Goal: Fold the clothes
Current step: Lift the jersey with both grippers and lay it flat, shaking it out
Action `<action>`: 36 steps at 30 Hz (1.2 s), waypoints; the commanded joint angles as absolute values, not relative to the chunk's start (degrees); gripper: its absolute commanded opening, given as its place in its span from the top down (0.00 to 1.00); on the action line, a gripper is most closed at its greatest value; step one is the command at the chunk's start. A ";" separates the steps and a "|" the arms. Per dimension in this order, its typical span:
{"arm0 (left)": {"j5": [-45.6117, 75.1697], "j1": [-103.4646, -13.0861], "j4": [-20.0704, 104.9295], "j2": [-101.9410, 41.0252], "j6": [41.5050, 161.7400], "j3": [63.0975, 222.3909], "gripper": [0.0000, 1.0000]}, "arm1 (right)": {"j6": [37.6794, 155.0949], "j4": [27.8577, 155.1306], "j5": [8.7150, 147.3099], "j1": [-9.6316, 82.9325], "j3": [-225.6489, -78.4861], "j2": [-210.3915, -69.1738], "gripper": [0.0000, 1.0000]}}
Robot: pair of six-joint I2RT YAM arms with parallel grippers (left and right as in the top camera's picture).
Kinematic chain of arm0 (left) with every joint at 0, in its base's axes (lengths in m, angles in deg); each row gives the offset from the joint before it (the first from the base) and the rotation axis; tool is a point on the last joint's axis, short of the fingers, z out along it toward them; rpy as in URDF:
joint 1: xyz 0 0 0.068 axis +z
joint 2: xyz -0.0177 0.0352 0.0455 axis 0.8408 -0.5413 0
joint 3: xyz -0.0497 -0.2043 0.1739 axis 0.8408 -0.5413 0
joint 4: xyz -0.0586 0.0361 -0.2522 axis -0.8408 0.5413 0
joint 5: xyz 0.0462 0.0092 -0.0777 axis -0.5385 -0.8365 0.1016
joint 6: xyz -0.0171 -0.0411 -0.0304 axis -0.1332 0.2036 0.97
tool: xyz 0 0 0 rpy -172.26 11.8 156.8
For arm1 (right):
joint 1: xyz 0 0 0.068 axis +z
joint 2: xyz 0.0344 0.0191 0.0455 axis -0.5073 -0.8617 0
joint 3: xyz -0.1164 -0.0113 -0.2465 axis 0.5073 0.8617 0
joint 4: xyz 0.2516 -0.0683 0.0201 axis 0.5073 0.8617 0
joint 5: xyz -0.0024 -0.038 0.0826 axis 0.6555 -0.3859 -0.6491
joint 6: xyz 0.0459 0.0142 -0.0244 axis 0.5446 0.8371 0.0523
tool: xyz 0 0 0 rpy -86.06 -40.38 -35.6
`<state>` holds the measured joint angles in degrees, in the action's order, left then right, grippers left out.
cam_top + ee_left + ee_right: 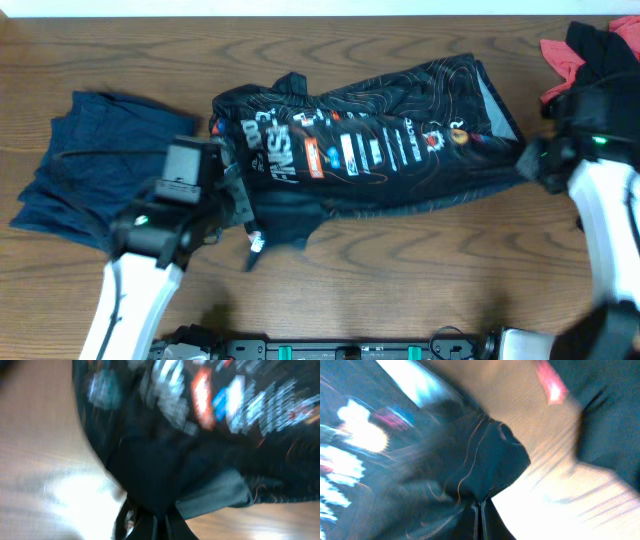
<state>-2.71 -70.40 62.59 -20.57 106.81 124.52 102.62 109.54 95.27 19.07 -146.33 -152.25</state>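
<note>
The black jersey (pixel 380 140) with copper contour lines, white "FINISHER" text and red/orange logos lies stretched across the table's middle. My left gripper (pixel 243 200) is shut on the jersey's left edge; the left wrist view shows black cloth (pixel 165 460) pinched between the fingers (pixel 160 522). My right gripper (pixel 535 160) is shut on the jersey's right edge; the right wrist view shows its fingers (pixel 479 517) closed on a fold of cloth (pixel 485 460). A navy-blue garment (pixel 90 165) lies at the left. A black and coral-pink garment (pixel 590 50) lies at the far right.
The wooden table (pixel 420 270) shows bare wood in front of the jersey. The pink and black garment sits just behind my right arm (pixel 605 220). The navy garment lies under and beside my left arm (pixel 150 260).
</note>
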 commanded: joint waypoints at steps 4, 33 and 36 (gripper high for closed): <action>-2.86 -70.02 64.58 -15.54 100.23 140.62 0.94 | 97.79 113.95 96.14 18.00 -155.16 -140.84 0.99; -7.56 -70.02 60.04 -36.81 91.64 164.80 0.94 | 90.09 108.68 86.37 14.50 -173.69 -146.92 0.99; -7.56 -69.32 50.64 -45.09 90.22 164.80 0.94 | 90.18 101.52 83.75 15.11 -173.69 -155.22 0.99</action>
